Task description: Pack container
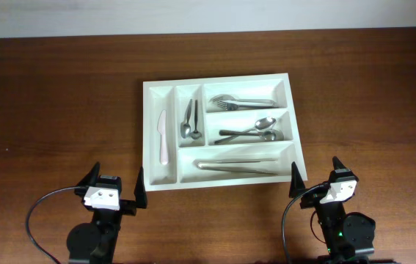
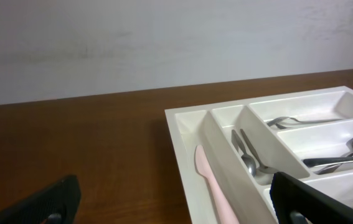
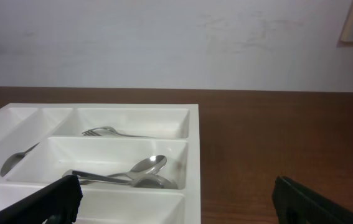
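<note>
The white container (image 1: 148, 132) lies at the table's middle. Its left narrow compartment holds a pink knife (image 1: 162, 136), the second narrow one small spoons (image 1: 190, 121). The wide compartments hold forks (image 1: 241, 102), spoons (image 1: 255, 130) and tongs (image 1: 238, 166). My left gripper (image 1: 114, 192) is open and empty just in front of the container's front left corner. My right gripper (image 1: 315, 182) is open and empty at its front right corner. The container also shows in the left wrist view (image 2: 182, 149) and the right wrist view (image 3: 192, 155).
The brown wooden table (image 1: 61, 95) runs to a pale wall at the back. Black cables curl by both arm bases at the front edge.
</note>
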`<action>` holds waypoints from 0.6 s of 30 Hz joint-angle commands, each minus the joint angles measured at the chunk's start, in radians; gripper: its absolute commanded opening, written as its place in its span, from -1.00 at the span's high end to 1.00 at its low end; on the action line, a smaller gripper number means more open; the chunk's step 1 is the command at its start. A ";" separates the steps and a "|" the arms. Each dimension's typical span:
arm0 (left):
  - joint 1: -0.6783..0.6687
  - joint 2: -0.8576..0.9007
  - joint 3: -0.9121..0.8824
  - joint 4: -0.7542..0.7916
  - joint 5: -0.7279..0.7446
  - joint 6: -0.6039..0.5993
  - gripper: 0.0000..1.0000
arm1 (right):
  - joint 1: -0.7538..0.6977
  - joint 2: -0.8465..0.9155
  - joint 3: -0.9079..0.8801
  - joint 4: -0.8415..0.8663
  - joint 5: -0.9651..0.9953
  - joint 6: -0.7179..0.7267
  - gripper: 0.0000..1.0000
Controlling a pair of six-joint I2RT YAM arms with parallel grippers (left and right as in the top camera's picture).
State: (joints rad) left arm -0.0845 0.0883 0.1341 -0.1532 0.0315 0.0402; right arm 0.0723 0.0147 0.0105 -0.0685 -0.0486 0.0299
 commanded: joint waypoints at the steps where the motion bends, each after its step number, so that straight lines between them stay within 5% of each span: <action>1: 0.005 -0.032 -0.040 0.014 0.018 -0.003 -0.99 | 0.006 -0.007 -0.005 -0.006 0.009 0.009 -0.97; 18: 0.095 -0.084 -0.124 0.075 0.003 0.070 -0.98 | 0.006 -0.007 -0.005 -0.006 0.009 0.009 -0.97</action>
State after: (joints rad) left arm -0.0311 0.0166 0.0204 -0.0849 0.0307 0.0761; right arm 0.0723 0.0147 0.0105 -0.0681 -0.0486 0.0303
